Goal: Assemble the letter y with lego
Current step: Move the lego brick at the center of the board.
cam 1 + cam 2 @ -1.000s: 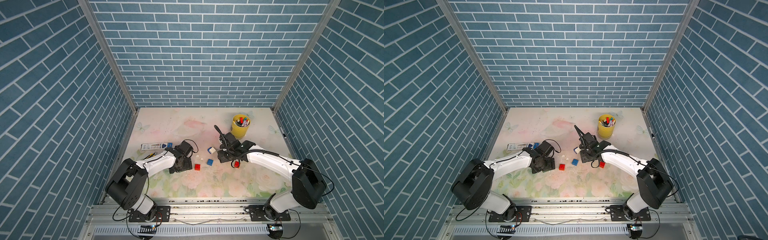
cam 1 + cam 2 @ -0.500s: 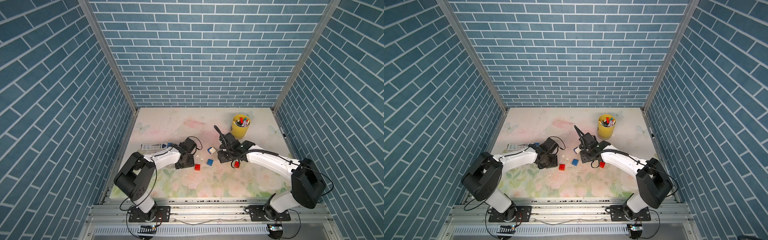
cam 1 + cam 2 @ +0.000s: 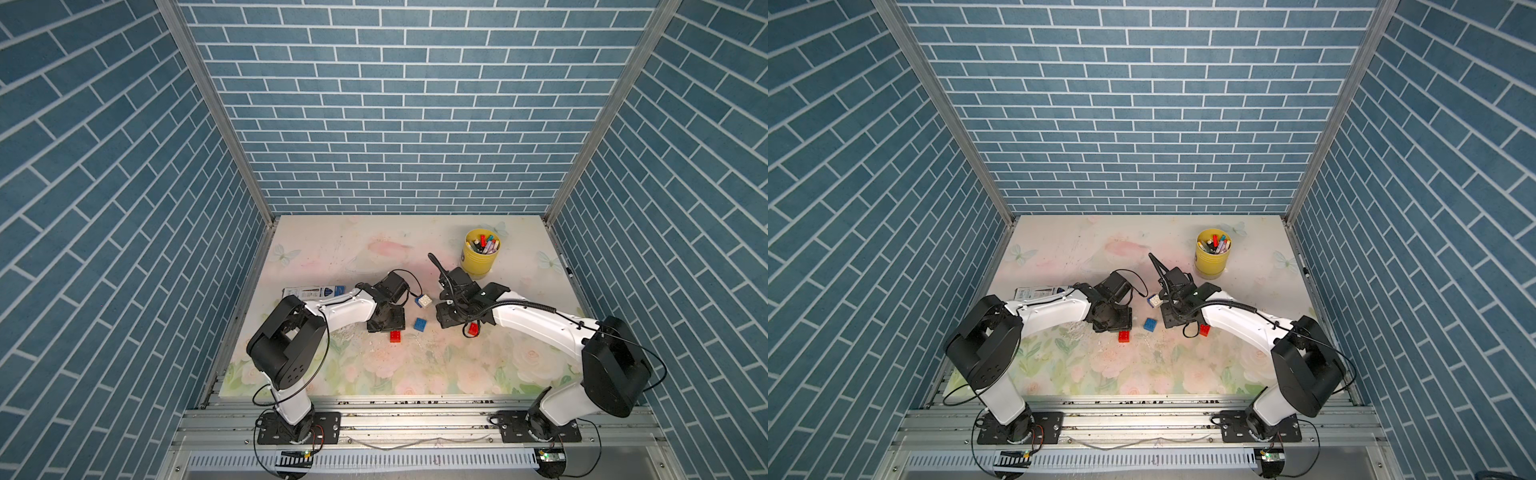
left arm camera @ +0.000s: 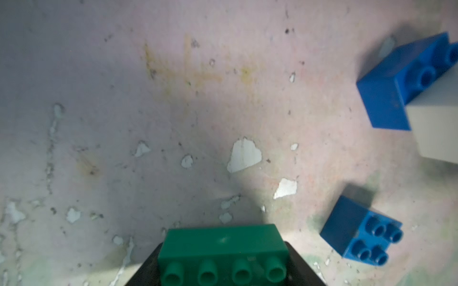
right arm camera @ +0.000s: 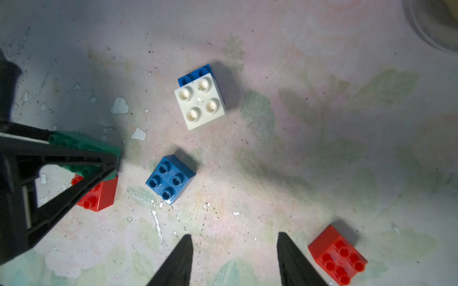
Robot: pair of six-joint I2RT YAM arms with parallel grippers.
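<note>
Two red bricks lie nearest: one red brick (image 5: 338,255) at four o'clock of my right gripper (image 5: 234,240), jaws parted, empty; the other red brick (image 5: 99,195) beside the green brick (image 4: 223,245) clamped in my left gripper (image 3: 385,323). Blue brick (image 5: 169,179) at two o'clock, white brick (image 5: 199,101) beyond. Misaligned studs could jam my press.

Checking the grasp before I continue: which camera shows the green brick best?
Left wrist: the green brick fills the near foreground, studs clear. The right wrist view shows it partly behind the left gripper; in both top views that gripper hides it.
</note>
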